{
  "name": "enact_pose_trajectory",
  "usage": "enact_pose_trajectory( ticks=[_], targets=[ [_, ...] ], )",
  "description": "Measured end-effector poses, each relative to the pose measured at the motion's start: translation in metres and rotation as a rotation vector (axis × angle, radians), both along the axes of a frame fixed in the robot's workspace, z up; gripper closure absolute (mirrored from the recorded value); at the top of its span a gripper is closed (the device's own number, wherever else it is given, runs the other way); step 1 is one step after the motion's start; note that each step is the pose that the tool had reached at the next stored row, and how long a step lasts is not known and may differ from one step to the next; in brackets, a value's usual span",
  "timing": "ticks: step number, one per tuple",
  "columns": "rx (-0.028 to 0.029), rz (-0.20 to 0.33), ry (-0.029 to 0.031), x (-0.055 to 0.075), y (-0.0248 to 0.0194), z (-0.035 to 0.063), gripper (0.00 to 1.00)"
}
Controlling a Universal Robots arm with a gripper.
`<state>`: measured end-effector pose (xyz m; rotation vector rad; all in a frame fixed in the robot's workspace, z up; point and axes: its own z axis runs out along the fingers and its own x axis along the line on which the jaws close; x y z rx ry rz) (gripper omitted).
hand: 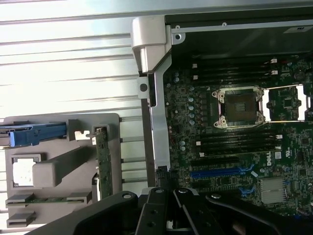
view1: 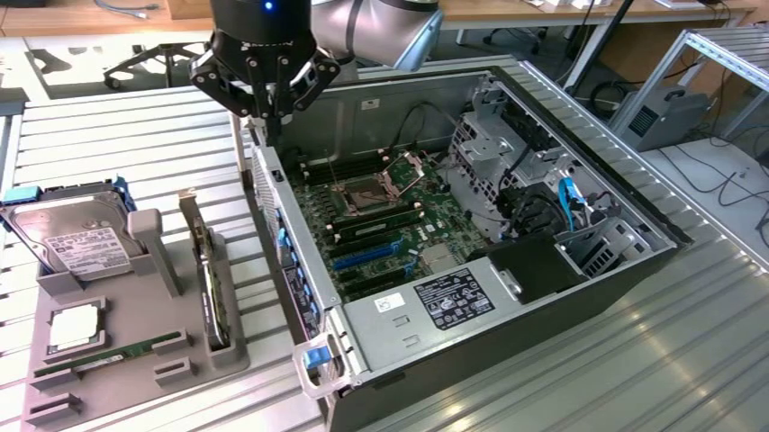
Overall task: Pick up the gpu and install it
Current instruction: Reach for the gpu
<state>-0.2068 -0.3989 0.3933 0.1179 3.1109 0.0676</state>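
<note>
The gpu (view1: 214,290) stands on its long edge in a slot of the grey holder tray (view1: 121,378), to the exterior view's left of the open computer case. In the wrist view the gpu (hand: 102,161) appears edge-on, as a thin green board. My gripper (view1: 272,133) hangs above the case's near side wall, up and back from the gpu and well apart from it. Its fingers are shut together with nothing between them. In the wrist view the gripper (hand: 167,197) sits over the case wall beside the motherboard.
The open computer case (view1: 601,270) holds a motherboard (view1: 384,220) with blue expansion slots (view1: 360,256) and a bare processor socket (hand: 239,105). On the tray lie a silver hard drive (view1: 72,238), a processor chip (view1: 75,326) and a green memory stick (view1: 108,354). A slatted metal table (view1: 121,135) lies underneath.
</note>
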Motion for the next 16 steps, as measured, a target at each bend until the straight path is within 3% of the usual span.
enact_pose_trajectory(
  ticks=[16],
  targets=[
    [0.0000,0.000,0.0000,-0.0044,0.0000,0.0000,0.89]
  ],
)
